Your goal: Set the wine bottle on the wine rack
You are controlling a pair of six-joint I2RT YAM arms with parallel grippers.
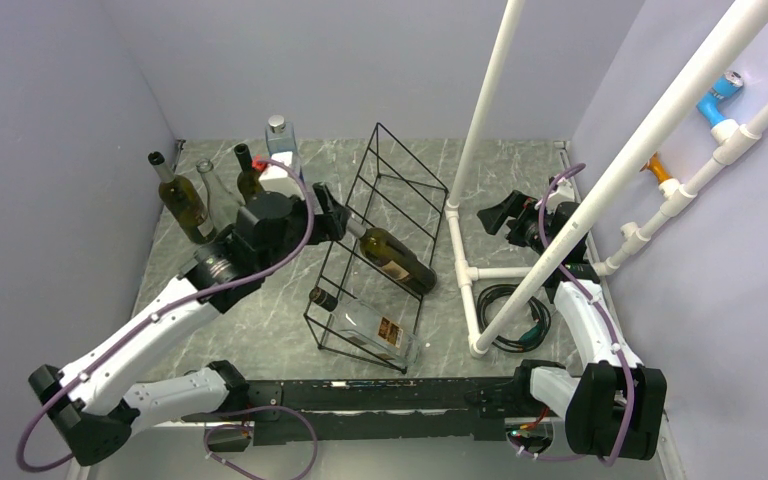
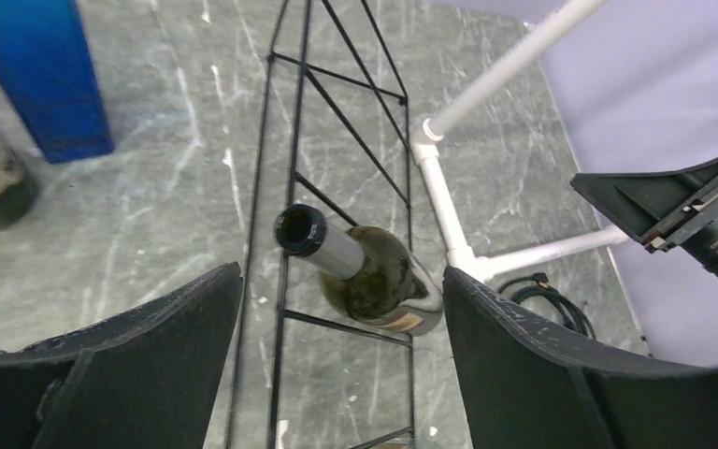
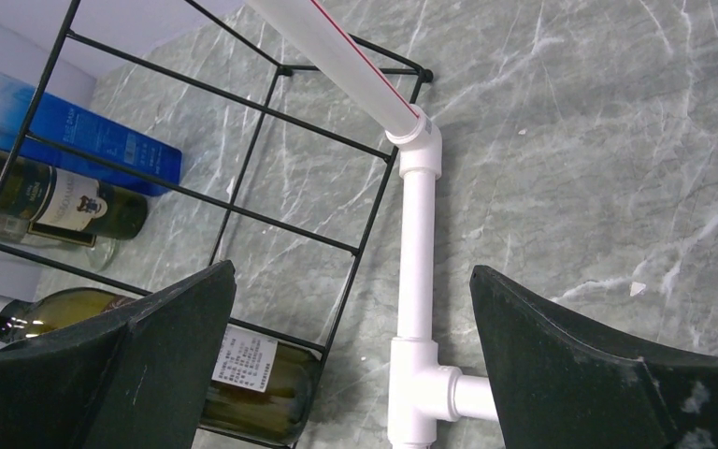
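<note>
The black wire wine rack (image 1: 400, 185) stands mid-table. A green wine bottle (image 1: 400, 260) lies slanted in one of its openings, neck pointing at my left gripper (image 1: 334, 217). In the left wrist view the bottle (image 2: 379, 285) sits in the rack (image 2: 285, 281) just beyond my left gripper (image 2: 341, 281), whose jaws are wide apart and not touching it. A clear bottle (image 1: 372, 330) lies in the rack's near end. My right gripper (image 1: 495, 213) is open and empty to the right of the rack, above a white pipe (image 3: 411, 271). The right wrist view shows the green bottle's base (image 3: 262, 379).
Several upright bottles (image 1: 182, 200) and a blue-boxed bottle (image 1: 280, 140) stand at the back left. A white PVC pipe frame (image 1: 465, 270) rises right of the rack. A coiled black cable (image 1: 505, 305) lies inside its base. Walls enclose the table on three sides.
</note>
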